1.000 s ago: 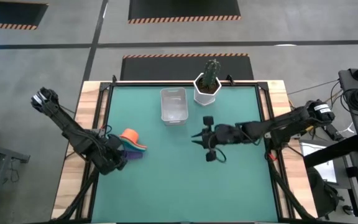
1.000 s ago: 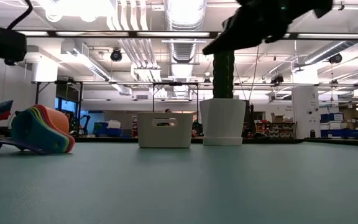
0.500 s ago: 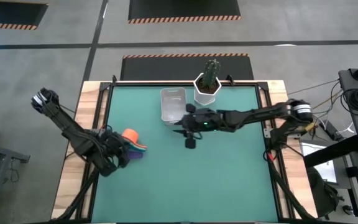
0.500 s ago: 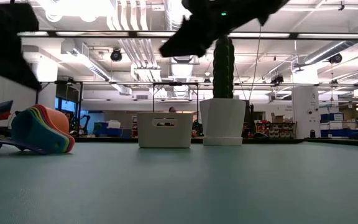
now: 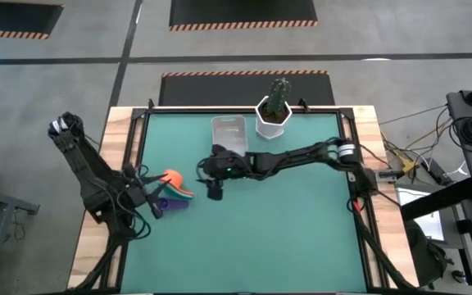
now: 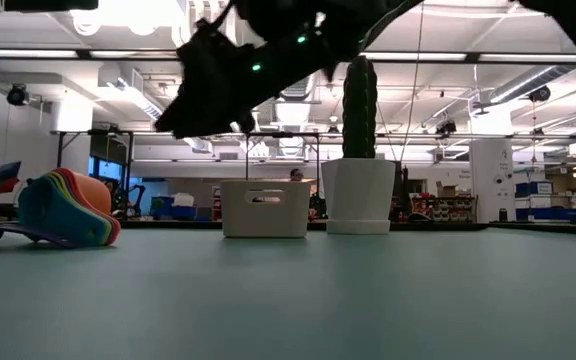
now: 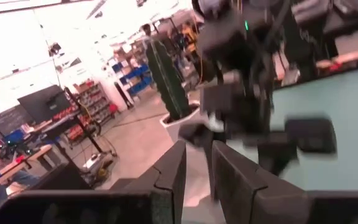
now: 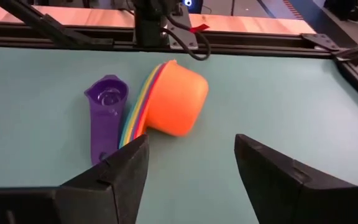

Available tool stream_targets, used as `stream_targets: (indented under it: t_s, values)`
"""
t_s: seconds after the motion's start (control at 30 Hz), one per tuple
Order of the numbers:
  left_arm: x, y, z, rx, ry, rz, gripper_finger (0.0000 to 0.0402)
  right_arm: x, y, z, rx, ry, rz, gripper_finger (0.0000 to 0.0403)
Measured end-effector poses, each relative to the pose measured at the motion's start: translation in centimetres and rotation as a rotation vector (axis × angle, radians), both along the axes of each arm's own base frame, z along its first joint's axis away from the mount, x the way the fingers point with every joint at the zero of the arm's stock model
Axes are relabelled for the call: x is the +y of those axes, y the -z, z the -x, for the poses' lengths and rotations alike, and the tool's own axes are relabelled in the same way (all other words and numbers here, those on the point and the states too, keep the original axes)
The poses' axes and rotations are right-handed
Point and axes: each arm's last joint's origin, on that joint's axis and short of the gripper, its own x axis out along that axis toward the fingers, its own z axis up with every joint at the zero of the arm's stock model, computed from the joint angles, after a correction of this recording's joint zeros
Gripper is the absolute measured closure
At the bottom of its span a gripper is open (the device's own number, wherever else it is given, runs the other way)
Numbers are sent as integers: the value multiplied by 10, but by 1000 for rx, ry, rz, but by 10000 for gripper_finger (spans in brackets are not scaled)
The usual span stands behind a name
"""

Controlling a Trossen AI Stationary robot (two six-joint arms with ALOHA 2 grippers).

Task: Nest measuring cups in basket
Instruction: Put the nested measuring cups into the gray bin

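Observation:
The measuring cups [image 8: 166,102] lie nested on their sides at the table's left, the orange cup [image 5: 170,177] outermost. A purple cup [image 8: 104,99] sits beside them, handle flat on the mat. My right gripper [image 8: 191,149] hangs open above the table just right of the cups [image 5: 174,187], its fingers pointing at them and touching nothing. My left gripper [image 5: 148,199] is raised at the left edge beside the cups, its fingers [image 7: 173,171] a narrow gap apart with nothing between. The clear basket [image 5: 229,138] stands at the far middle.
A white pot with a cactus [image 5: 273,115] stands right of the basket at the far edge. My right arm [image 5: 301,156] stretches across the table's middle in front of basket and pot. The near half of the green mat [image 5: 252,246] is bare.
My right gripper has swept from the table's middle toward the left, past the front of the basket, and now hangs close to the cups. My left arm has risen. The cups have kept still.

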Motion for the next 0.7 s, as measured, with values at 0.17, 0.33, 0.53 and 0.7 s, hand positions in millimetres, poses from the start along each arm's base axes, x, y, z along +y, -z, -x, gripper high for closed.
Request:
stream_targets:
  t_s: [0.17,0.33,0.53,0.7]
  values:
    - [-1,-3,1,16,17,20,341,3,16,-28,-4,-7,1,175]
    - [-1,-1,1,34,18,-2,341,8,31,-49,-10,-18,0,174]
    - [0,-1,2,40,18,-14,341,19,54,-72,-6,-42,-14,174]
    - [0,-3,2,36,18,-11,341,25,71,-82,56,-32,-36,174]
